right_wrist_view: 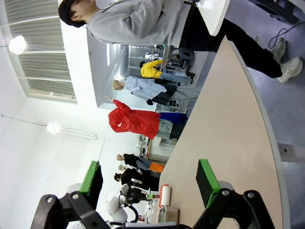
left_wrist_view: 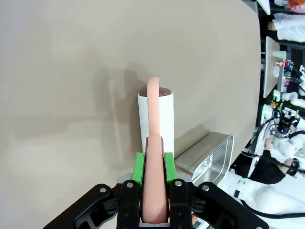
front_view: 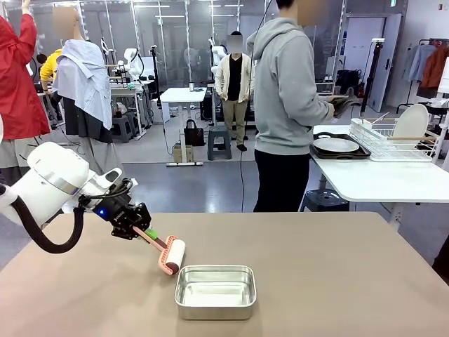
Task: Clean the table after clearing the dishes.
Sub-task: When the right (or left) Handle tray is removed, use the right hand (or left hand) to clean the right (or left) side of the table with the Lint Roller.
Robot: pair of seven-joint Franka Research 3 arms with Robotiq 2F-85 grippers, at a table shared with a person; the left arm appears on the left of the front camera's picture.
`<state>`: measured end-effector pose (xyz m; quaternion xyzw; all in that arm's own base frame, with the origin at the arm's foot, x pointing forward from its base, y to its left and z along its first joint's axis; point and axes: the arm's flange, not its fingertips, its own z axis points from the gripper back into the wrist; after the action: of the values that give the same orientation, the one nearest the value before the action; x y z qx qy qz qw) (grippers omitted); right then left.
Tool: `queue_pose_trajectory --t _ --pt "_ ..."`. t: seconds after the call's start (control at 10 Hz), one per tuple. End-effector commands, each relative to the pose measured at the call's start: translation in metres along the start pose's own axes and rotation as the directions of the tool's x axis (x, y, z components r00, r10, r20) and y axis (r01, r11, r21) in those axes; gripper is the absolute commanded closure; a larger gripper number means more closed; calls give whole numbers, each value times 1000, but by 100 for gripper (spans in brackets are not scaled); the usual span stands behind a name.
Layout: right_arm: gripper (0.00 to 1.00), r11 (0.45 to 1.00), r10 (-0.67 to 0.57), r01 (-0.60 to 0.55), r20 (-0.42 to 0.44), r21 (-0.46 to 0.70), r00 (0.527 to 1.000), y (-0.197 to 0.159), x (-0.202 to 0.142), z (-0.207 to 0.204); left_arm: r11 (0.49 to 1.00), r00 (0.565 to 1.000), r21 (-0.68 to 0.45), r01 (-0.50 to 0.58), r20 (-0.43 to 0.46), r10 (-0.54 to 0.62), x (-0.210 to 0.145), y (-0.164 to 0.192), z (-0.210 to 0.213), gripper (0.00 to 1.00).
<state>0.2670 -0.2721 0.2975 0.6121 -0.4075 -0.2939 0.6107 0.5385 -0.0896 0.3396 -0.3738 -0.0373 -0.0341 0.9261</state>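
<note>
Brown matte bench (front_view: 337, 274), its top bare of dishes: clearing looks finished, cleaning is under way. 1 plate on a dark tray (front_view: 335, 146) lies on the white side table by the person (front_view: 284, 105). Steel pan (front_view: 215, 291) sits mid-bench. Left end effector (front_view: 140, 232) clenched on the pink roller (front_view: 170, 255), whose white roll meets the bench beside the pan. Right end effector (right_wrist_view: 150, 183) released, empty.

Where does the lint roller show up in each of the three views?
Front view: lint roller left of centre on the table, held by the left gripper.
Left wrist view: centre, its pink handle clamped between the jaws, white roll on the table.
Right wrist view: tiny, bottom centre.
Shared landmark: the steel pan beside it.
</note>
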Motion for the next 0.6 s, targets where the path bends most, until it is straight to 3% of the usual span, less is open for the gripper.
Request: queue_pose_trajectory --t 0.0,0.5 --pt "0 1000 11 -11 -12 -7 1000 5 -8 1 998 1000 65 4 25 -6 6 37 -16 80" --pt "0 1000 11 -11 -12 -7 1000 5 -8 1 999 999 20 27 32 -27 14 117 31 80"
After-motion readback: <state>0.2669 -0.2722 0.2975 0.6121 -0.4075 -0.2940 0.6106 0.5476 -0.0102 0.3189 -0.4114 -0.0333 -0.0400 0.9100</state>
